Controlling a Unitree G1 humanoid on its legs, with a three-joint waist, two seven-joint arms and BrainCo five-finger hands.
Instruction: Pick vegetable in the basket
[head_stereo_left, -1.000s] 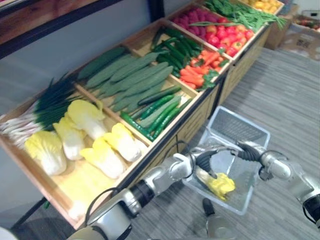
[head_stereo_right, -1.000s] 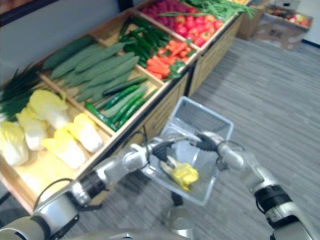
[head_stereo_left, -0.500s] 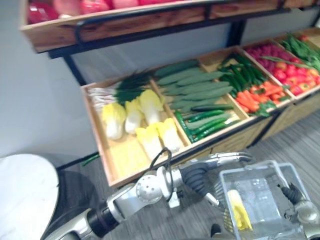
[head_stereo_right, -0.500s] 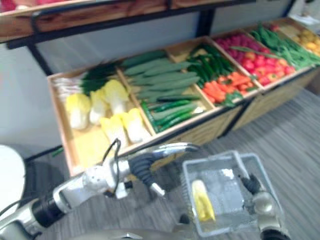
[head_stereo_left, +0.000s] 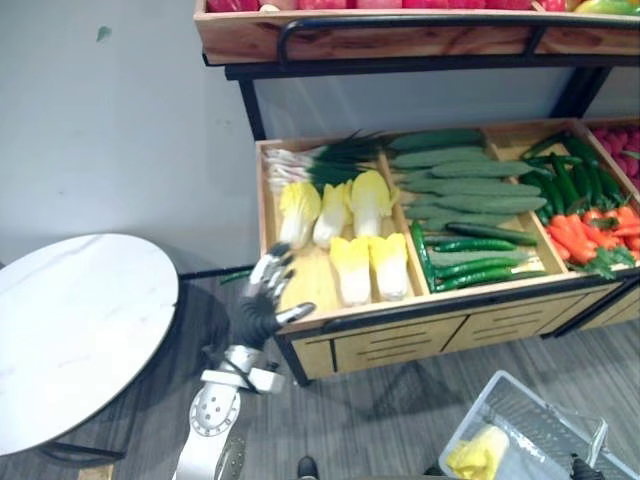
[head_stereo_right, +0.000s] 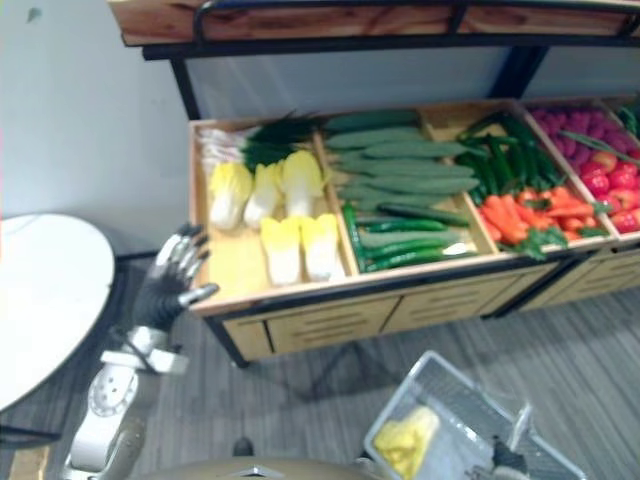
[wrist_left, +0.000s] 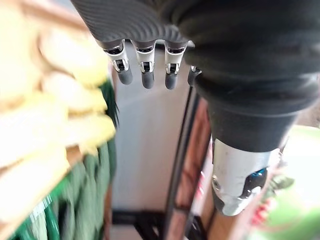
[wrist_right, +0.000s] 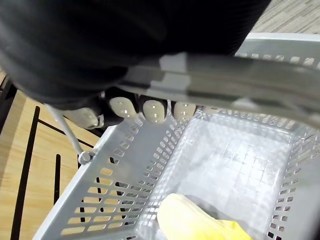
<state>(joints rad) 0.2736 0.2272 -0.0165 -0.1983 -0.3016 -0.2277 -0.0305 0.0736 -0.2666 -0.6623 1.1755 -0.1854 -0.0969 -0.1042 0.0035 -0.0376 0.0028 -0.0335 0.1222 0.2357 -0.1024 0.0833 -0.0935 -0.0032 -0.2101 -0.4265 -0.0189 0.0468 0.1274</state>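
Note:
A grey mesh basket (head_stereo_left: 530, 412) hangs low at the right, with one yellow napa cabbage (head_stereo_left: 478, 455) lying inside it. In the right wrist view my right hand (wrist_right: 152, 111) is curled round the basket's handle (wrist_right: 225, 80), and the cabbage (wrist_right: 200, 222) rests on the basket floor below. My left hand (head_stereo_left: 262, 295) is raised beside the front left corner of the wooden crate (head_stereo_left: 300, 300), fingers (wrist_left: 145, 70) straight and spread, holding nothing. Several more napa cabbages (head_stereo_left: 350, 230) lie in that crate's left compartment.
Cucumbers and carrots (head_stereo_left: 590, 235) fill the crate's other compartments. An upper shelf (head_stereo_left: 400, 35) overhangs the crate. A round white table (head_stereo_left: 70, 330) stands at the left. Striped grey floor (head_stereo_left: 400, 420) lies between crate and basket.
The camera has swung, so the whole scene has shifted. My left hand has left the basket and risen to the crate's front left corner. The basket with the cabbage stays in my right hand.

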